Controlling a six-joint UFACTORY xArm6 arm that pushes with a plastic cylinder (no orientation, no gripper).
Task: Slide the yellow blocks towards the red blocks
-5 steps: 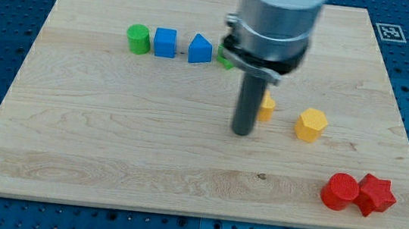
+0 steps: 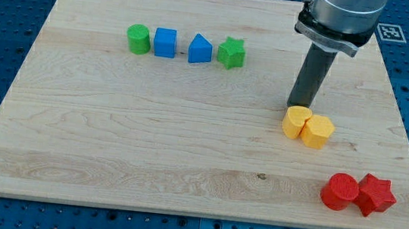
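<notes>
Two yellow blocks lie side by side and touching at the view's right middle: one rounded block (image 2: 296,122) and one hexagonal block (image 2: 317,131). My tip (image 2: 296,107) stands right behind the left yellow block, at its top edge, seemingly touching it. A red cylinder (image 2: 339,191) and a red star (image 2: 376,195) sit together near the view's bottom right corner, below and right of the yellow pair.
A row near the view's top left holds a green cylinder (image 2: 138,38), a blue cube (image 2: 165,42), a blue triangular block (image 2: 200,50) and a green star (image 2: 231,52). The wooden board (image 2: 110,143) ends just right of the red star.
My tip has moved right and up, from the left of the small yellow block to behind it. That block has shifted right and down and now touches the hexagonal yellow block.
</notes>
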